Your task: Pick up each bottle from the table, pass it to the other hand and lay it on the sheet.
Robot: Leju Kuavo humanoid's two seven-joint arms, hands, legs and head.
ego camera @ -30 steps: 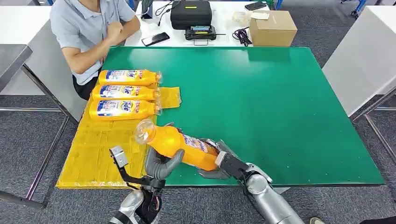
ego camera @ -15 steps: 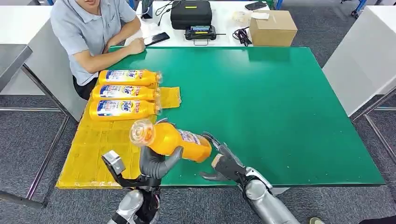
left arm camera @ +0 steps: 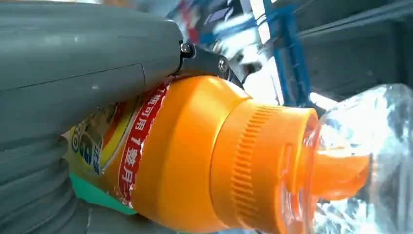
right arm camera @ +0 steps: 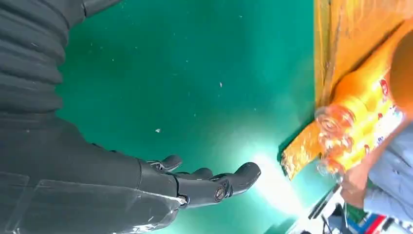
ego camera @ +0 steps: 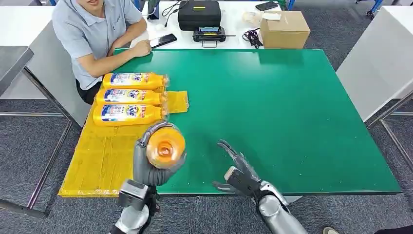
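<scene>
The green table (ego camera: pixel 292 112) carries everything, and along its left edge a yellow sheet (ego camera: pixel 100 156) is spread, hanging slightly past that edge, so that finished bottles have a marked place to lie. Three orange bottles (ego camera: pixel 129 96) lie there on their sides at the far end of the sheet, parallel and touching, caps toward the table's middle; packed that way they leave the near part of the sheet bare for more. A person (ego camera: pixel 92 34) sits at the far left corner with a forearm resting on the table edge, near the rows but not touching them.

The fourth bottle (ego camera: pixel 164 146) is off the table, held in the air above the near edge where the sheet meets the green. The left hand (ego camera: pixel 148 165) has its fingers wrapped around the body, and the bottle points at the head camera, so its end shows as a round orange disc. The left wrist view shows the clear cap (left arm camera: pixel 365 161) free and the grip set on the labelled body; holding there probably lets the bottle be swung flat and set beside the others.

The right hand (ego camera: pixel 236 170) hovers over the near edge, well apart from the bottle, fingers (right arm camera: pixel 214 183) spread and holding nothing, which suits a hand whose part in the pass is done.
</scene>
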